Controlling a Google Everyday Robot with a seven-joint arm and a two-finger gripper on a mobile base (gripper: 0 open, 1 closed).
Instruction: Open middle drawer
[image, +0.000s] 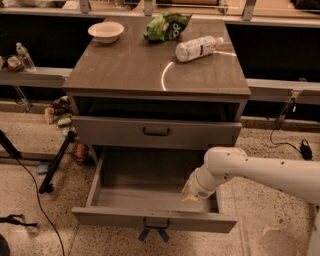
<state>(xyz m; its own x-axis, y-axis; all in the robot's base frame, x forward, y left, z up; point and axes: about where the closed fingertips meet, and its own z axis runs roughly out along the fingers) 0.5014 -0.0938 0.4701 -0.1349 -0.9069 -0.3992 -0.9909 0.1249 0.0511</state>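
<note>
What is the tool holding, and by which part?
Cannot tell. The tool is inside the pulled-out middle drawer, at the inner side of its front panel near the right end; any grip on the panel is not visible.

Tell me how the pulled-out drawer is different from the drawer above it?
The middle drawer is pulled out, showing its inside; the upper drawer is pushed in. The middle drawer's front is lower than the upper drawer's taller front. The gripper reaches into the middle drawer, not the upper drawer. Both are grey with dark handles.
</note>
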